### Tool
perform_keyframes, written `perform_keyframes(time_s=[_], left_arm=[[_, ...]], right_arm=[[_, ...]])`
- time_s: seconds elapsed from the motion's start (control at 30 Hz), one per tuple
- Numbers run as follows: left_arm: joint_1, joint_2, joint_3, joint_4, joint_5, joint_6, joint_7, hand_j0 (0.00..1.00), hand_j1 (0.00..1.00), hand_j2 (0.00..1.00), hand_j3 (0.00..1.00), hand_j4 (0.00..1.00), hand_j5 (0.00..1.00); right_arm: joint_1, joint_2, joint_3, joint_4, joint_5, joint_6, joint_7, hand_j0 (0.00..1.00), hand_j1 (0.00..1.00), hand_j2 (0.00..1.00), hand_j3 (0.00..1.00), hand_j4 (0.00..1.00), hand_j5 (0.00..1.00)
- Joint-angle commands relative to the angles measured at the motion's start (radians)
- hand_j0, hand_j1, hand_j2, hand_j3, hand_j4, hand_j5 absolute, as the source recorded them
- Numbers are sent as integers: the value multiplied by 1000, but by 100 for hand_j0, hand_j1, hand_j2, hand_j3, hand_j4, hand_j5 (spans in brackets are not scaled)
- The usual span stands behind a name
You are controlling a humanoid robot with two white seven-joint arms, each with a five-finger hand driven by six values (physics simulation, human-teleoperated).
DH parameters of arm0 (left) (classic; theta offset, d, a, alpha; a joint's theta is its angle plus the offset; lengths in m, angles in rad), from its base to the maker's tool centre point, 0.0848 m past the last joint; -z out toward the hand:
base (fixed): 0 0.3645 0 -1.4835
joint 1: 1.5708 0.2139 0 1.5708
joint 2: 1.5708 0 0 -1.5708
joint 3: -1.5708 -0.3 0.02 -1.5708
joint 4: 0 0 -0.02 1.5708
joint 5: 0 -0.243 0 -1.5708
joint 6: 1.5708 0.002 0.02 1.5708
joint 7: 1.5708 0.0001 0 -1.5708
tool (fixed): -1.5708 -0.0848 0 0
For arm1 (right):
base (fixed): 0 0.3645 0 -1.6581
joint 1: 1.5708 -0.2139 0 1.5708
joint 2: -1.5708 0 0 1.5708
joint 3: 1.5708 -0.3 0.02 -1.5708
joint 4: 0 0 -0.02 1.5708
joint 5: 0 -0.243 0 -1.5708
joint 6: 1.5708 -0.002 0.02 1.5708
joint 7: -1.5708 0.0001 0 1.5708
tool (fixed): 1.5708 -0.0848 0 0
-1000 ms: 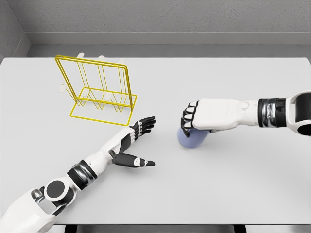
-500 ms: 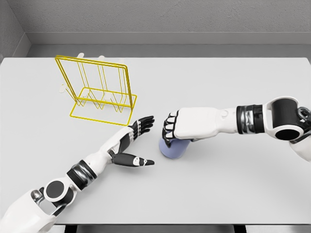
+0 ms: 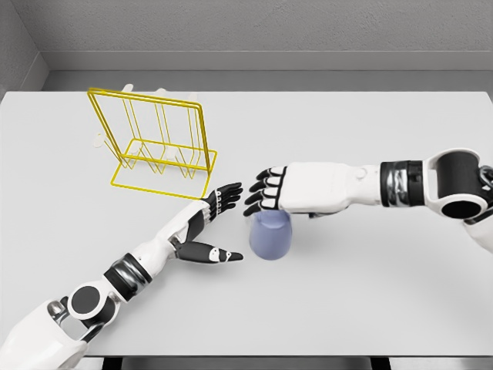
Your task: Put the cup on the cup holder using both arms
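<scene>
The pale blue cup (image 3: 270, 237) stands upside down on the grey table (image 3: 370, 301), right of centre-front. My right hand (image 3: 262, 194) is at its upturned base, fingers stretched out flat toward the left and holding nothing. Immediately left of the cup is my left hand (image 3: 225, 225), open, with its fingers (image 3: 224, 197) pointing up-right and its thumb (image 3: 217, 253) reaching toward the cup's rim without touching it. The yellow wire cup holder (image 3: 146, 99) stands at the back left, beyond the left hand.
The table's far edge meets a grey wall. Behind the rack, a few small white pegs (image 3: 128, 87) show. The right forearm (image 3: 400, 185) spans the table's right half at cup height.
The right hand carried the cup leftward toward the left hand, then uncurled its fingers and let go. The cup now stands free. The left arm barely moved.
</scene>
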Motion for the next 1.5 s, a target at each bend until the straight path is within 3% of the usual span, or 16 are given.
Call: perform_keyframes(time_s=[0.0,0.1,0.2,0.27,0.43,0.5,0.57,0.7,1.47], left_arm=[[0,1,0,-1,4,0,0,100,100,100,100,100,100],[0,2,3,-1,4,0,0,100,100,100,100,100,100],[6,1,6,-1,4,0,0,100,100,100,100,100,100],[6,-2,6,-1,4,0,0,100,100,100,100,100,100],[2,-22,2,-10,2,32,0,100,100,100,100,100,100],[0,-34,0,-11,2,38,0,100,100,100,100,100,100],[-5,-45,-1,-11,2,40,0,100,100,100,100,100,100],[-11,-70,-4,-8,1,52,0,100,100,100,100,100,100],[-44,-182,-6,52,-18,161,-2,100,100,100,100,100,100]], right_arm=[[0,-14,-48,0,-43,3,0,100,100,100,100,100,100],[44,-78,-229,4,-150,3,0,100,100,100,100,100,100],[173,-127,-466,14,-256,3,0,100,100,100,100,100,100],[225,-129,-545,14,-305,3,0,100,100,100,100,100,100],[281,-113,-555,20,-375,3,0,100,100,100,100,100,100],[299,-63,-564,26,-370,3,0,100,100,100,100,100,100],[342,-55,-607,78,-361,3,0,100,100,100,100,100,100],[382,-55,-644,92,-362,3,0,100,100,100,100,100,100],[393,-44,-644,104,-362,3,0,100,100,100,100,100,100]])
